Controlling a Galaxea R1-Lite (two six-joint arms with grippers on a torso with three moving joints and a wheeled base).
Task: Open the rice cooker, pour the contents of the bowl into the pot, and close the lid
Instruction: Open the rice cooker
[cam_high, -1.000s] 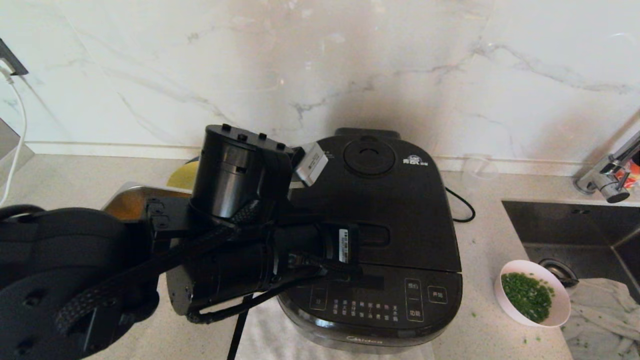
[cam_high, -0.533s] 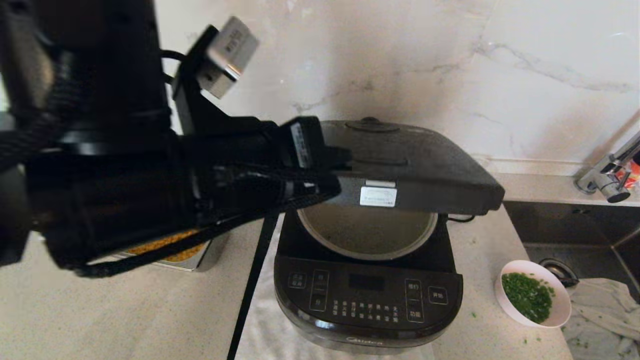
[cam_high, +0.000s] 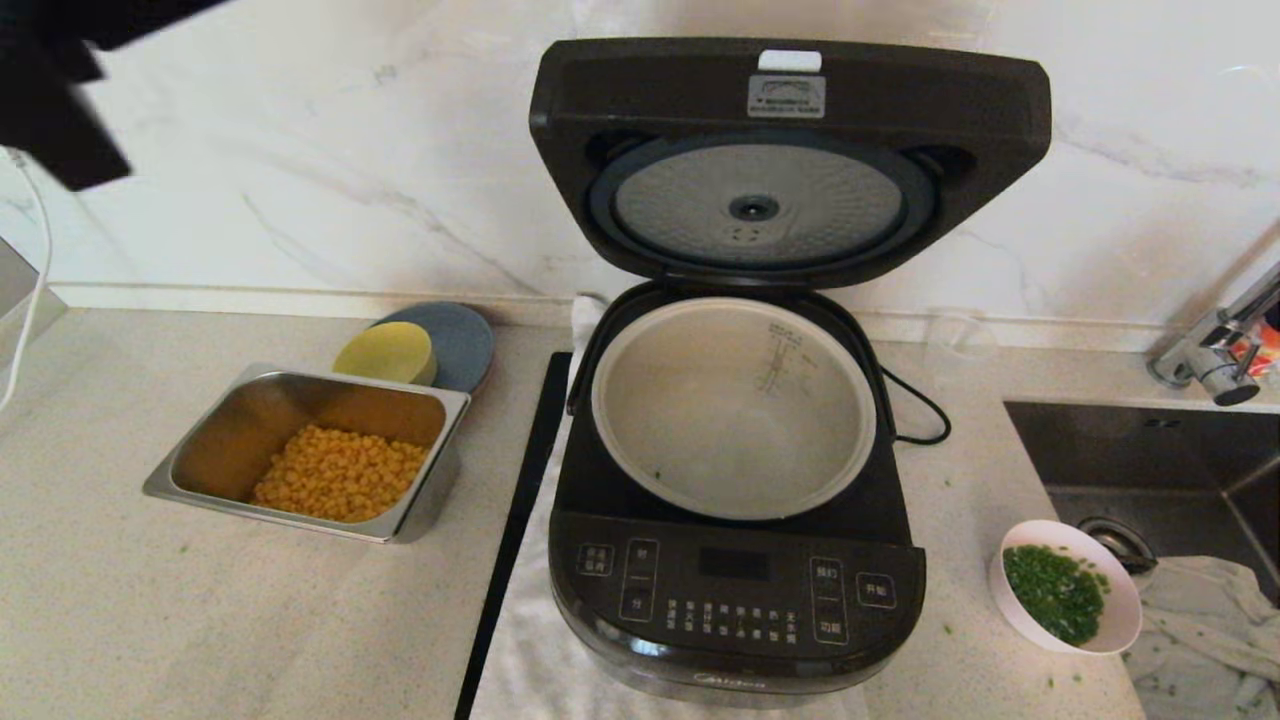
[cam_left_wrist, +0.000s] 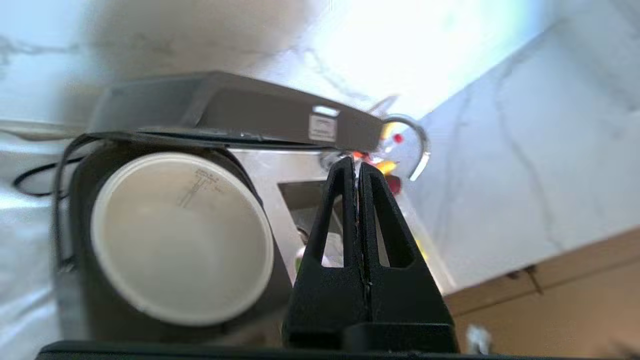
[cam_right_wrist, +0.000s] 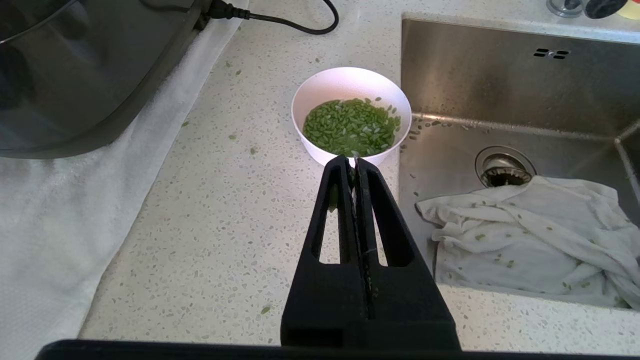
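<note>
At the far left our left arm (cam_high: 60, 90) sits high in the corner, clear of the counter; its gripper (cam_left_wrist: 358, 167) has its jaws pressed together on nothing. Beside it on the speckled countertop (cam_high: 150, 620) lie a steel tray (cam_high: 430, 500) of corn kernels (cam_high: 340, 482) and a yellow bowl (cam_high: 385, 352) on a grey plate (cam_high: 462, 335). In the middle, the rice cooker (cam_high: 735, 590) stands on a white cloth (cam_high: 520, 670) with its lid (cam_high: 790, 160) upright against the marble wall (cam_high: 300, 180), and the pot (cam_high: 735, 405) looks nearly empty. We judge the opening step done and pouring next. To the right, the bowl (cam_high: 1065, 585) of chopped greens (cam_high: 1055, 590) rests by the sink (cam_high: 1150, 450), near a rag (cam_high: 1200, 620). Our right gripper (cam_right_wrist: 354, 162) hovers just short of the bowl, jaws closed and empty; we must spread them, grasp the rim, lift and tip over the pot.
</note>
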